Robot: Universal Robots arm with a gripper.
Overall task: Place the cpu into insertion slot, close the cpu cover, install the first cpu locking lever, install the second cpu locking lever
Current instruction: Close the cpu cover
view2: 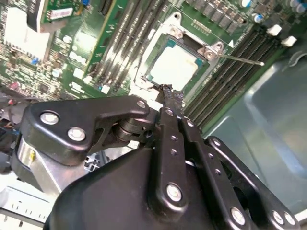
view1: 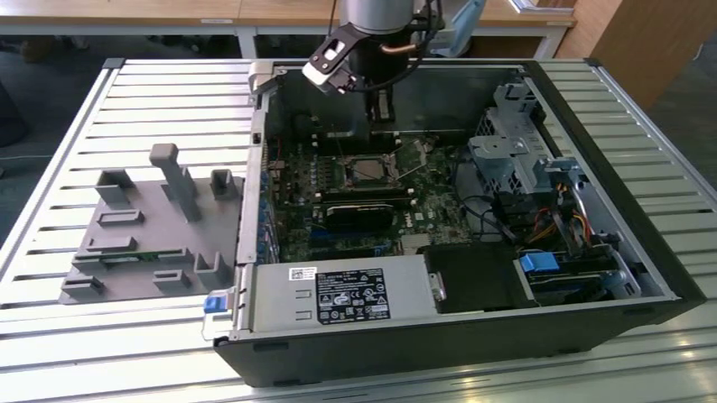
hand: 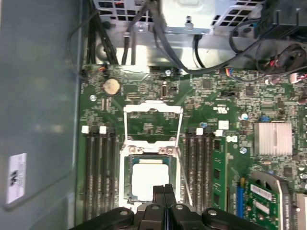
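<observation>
Tool [hand: 164,188] closed, one cpu [hand: 146,175], one cpu cover [hand: 153,109]

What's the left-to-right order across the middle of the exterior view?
grey fixture plate → one case wall → insertion slot → metal drive cage → opposite case wall

The cpu [view2: 175,64] lies flat in the insertion slot [view2: 154,62], pale face up. The gripper [view2: 166,91], fingertips drawn together, sits at the slot's edge at the chip's 6 o'clock. A thin metal lever [view2: 240,59] reaches toward 3 o'clock, over the memory slots [view2: 225,76].
</observation>
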